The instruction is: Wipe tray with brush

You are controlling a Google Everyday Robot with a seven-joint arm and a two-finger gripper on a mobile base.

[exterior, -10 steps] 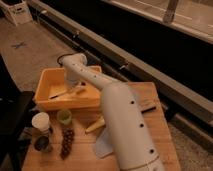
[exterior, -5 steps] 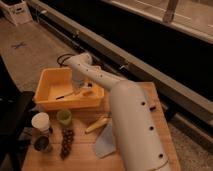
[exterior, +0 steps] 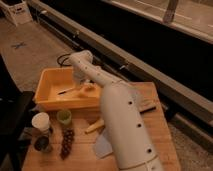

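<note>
The yellow-orange tray [exterior: 52, 103] sits on the left part of the wooden table. The brush [exterior: 75, 90] lies inside it, thin dark handle pointing left and pale tan head at the right, near the tray's right wall. My gripper [exterior: 81, 83] hangs down into the tray from the white arm's bent wrist, right above the brush's head end. Whether it touches or holds the brush does not show.
In front of the tray stand a green cup [exterior: 63, 116], a white cup [exterior: 40, 121], a dark jar [exterior: 42, 144] and a bunch of grapes [exterior: 66, 143]. A yellowish tapered piece [exterior: 94, 126], a grey cloth [exterior: 102, 145] and a flat tan block [exterior: 145, 106] lie near my arm.
My arm's wrist and gripper have swung to the right over the tray. The brush has shifted a little to the right with them.
</note>
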